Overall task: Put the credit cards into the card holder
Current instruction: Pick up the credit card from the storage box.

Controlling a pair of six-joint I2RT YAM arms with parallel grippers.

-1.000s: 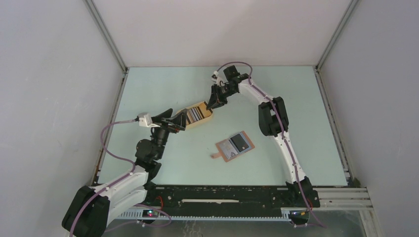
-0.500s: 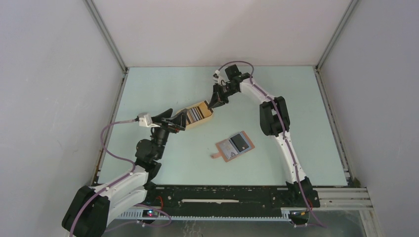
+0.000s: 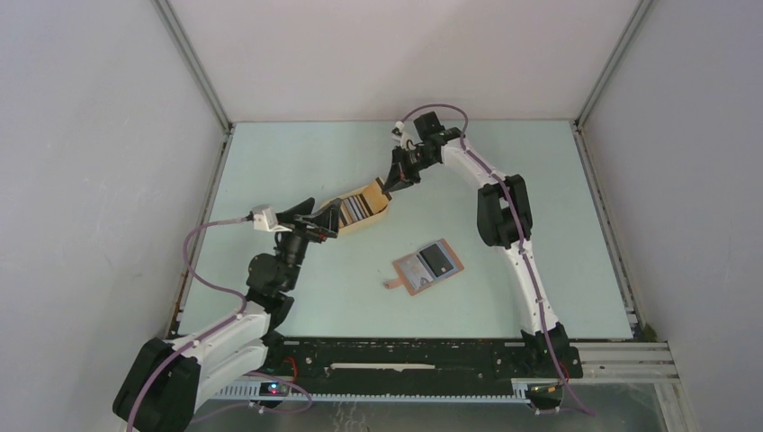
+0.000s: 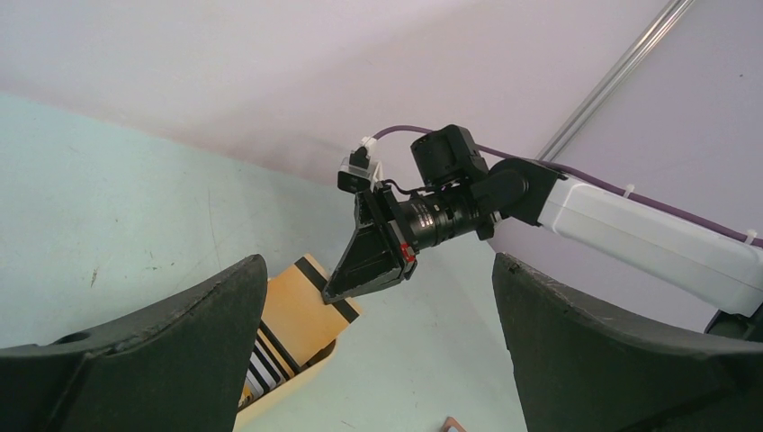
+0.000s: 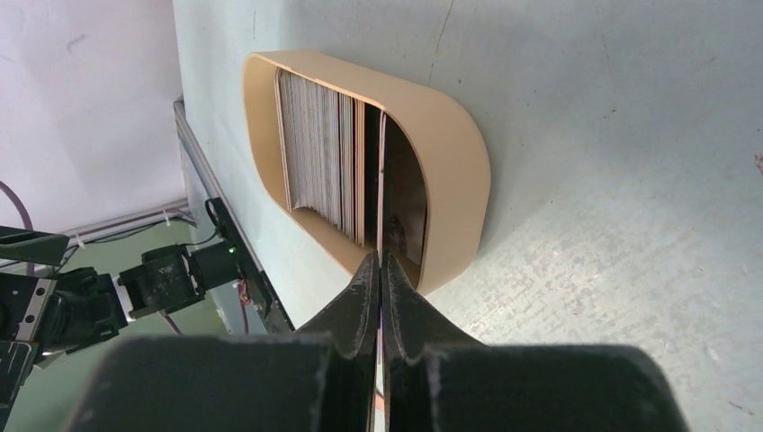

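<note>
At 5 o'clock from right gripper [image 3: 390, 186], pinching thin upright credit card [image 5: 381, 180] in tan oval tray [image 5: 454, 162]: flat reddish-brown leather card holder [image 3: 430, 266]; left gripper [image 3: 329, 219] spread

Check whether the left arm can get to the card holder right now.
Probably yes. The card holder lies open on bare table right of the left arm, with nothing between them. The tray and the right arm sit farther back, off that path.

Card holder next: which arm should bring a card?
Right. The right end effector is shut on a card at one end of the tray; the left end effector is open and empty at the other end.
</note>
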